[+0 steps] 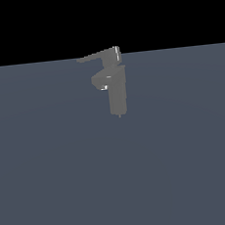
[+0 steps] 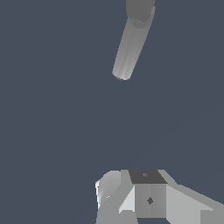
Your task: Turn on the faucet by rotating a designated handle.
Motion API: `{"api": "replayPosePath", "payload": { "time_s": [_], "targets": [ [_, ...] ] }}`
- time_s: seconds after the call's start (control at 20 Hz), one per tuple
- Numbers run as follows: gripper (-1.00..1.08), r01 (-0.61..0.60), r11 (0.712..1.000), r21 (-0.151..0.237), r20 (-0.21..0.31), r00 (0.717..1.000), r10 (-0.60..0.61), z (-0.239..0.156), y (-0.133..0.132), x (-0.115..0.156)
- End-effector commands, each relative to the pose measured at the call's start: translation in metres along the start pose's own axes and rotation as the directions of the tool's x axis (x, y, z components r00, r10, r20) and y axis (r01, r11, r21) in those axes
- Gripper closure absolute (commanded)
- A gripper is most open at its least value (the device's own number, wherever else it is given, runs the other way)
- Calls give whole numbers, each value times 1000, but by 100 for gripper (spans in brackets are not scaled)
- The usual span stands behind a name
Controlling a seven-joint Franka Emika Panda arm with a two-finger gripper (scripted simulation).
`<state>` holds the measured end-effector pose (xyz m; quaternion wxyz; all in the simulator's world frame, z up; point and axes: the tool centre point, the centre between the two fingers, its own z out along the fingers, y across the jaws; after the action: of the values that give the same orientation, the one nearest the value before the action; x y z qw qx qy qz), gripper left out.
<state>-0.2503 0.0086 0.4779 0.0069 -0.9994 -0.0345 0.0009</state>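
The grey faucet (image 1: pixel 117 92) stands upright on the dark floor in the middle of the exterior view. Its handle (image 1: pixel 96 55), a thin flat lever, juts from the top cap toward the exterior view's left, tilted slightly down at its tip. Below it a short spout stub (image 1: pixel 100 81) points the same way. The wrist view catches the gripper's fingers as blocky grey faces at the picture's edge. There I cannot make out the handle or the spout. The rest of the arm appears in neither view.
A grey-blue floor (image 1: pixel 52 179) spreads around the faucet, meeting a black background at the horizon. A grey round bar (image 2: pixel 131 43) reaches into the wrist view, apart from the fingers; I cannot tell what it belongs to.
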Motion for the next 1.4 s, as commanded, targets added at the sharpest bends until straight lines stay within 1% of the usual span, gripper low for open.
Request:
{"api": "replayPosePath", "payload": {
  "time_s": [0.0, 0.15, 0.45, 0.9, 1.15, 1.35],
  "targets": [
    [108, 0, 1000, 0, 0, 1000, 0, 0, 0, 0],
    [108, -6, 1000, -6, 2, 1000, 6, 2, 2, 1],
    [108, -26, 999, -33, 12, 1000, 27, 8, 9, 6],
    [108, -56, 998, -27, 14, 998, 56, 6, 8, 13],
    [108, -112, 994, -18, 18, 994, 112, 1, 8, 26],
    [108, -177, 984, -10, 24, 984, 177, -3, 8, 42]
  ]
}}
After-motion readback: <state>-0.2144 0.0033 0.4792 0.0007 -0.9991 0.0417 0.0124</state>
